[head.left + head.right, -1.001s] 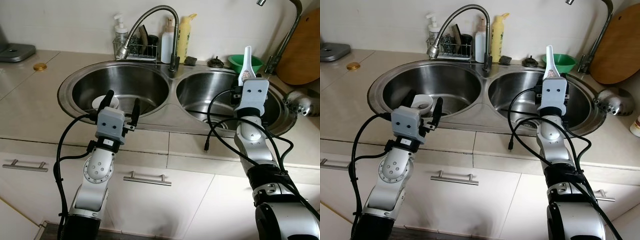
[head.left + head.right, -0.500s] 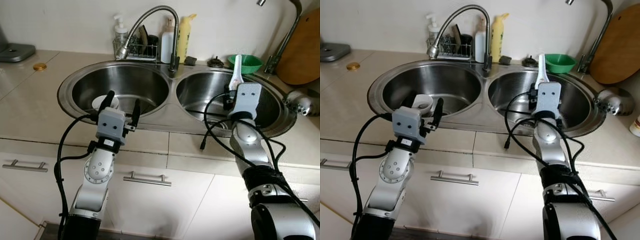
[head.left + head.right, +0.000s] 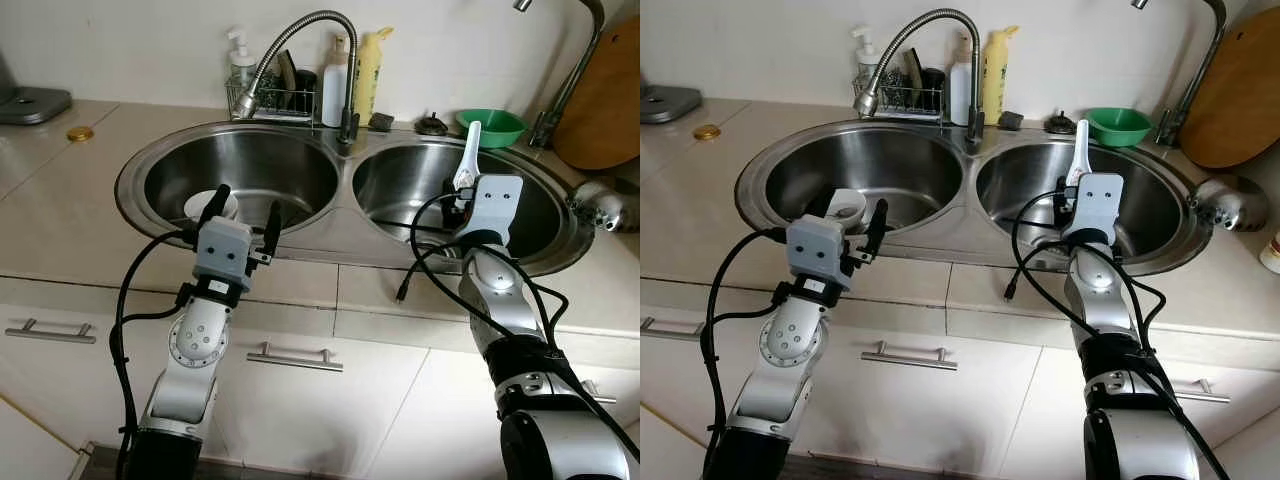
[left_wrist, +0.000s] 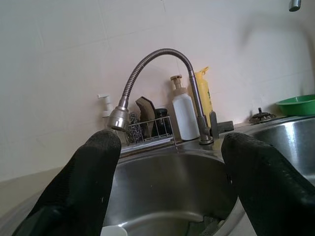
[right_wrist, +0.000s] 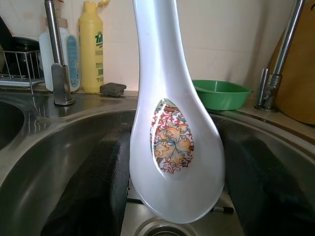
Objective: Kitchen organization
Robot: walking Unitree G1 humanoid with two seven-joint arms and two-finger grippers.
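Note:
My right gripper (image 3: pixel 461 197) is shut on a white ceramic spoon (image 3: pixel 466 158) with a floral print in its bowl (image 5: pixel 172 136). It holds the spoon upright, handle up, over the front of the right sink basin (image 3: pixel 405 190). The black fingers (image 5: pixel 101 183) press on both sides of the spoon's bowl. My left gripper (image 3: pixel 245 204) stands open above the front rim of the left basin (image 3: pixel 290 170). A small white bowl (image 3: pixel 208 205) lies in that basin just beyond the left finger.
A gooseneck faucet (image 3: pixel 300 35) arches over the divider. Behind it stand a wire rack (image 3: pixel 268 100), a white bottle (image 3: pixel 336 85) and a yellow bottle (image 3: pixel 367 65). A green bowl (image 3: pixel 495 122), a wooden board (image 3: pixel 608 95) and a metal strainer (image 3: pixel 600 205) are at the right.
My right gripper has come down and to the left with the spoon, settling lower over the right basin. The left arm has stayed where it was.

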